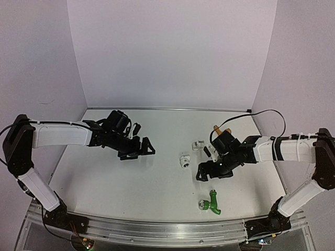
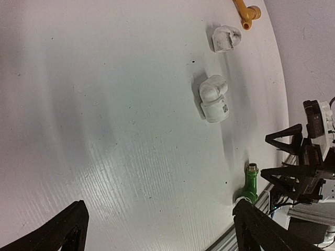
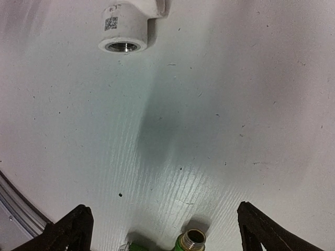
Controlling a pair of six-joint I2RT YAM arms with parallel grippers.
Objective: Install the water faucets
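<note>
The water faucets (image 2: 245, 10) are lying loose on the desk (image 1: 157, 193), neither fitted yet, the green faucet (image 1: 212, 203) close by the right hand (image 1: 212, 172); it and the left hand (image 1: 137, 151) are hanging open, empty

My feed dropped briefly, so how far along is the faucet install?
Nothing looks installed: the green faucet and yellow faucet lie loose on the table, apart from the white fittings. Nothing is in hand; the left tool and right tool are open and empty, the right nearest the green faucet. Left to do: pick up both faucets and fit them.
</note>
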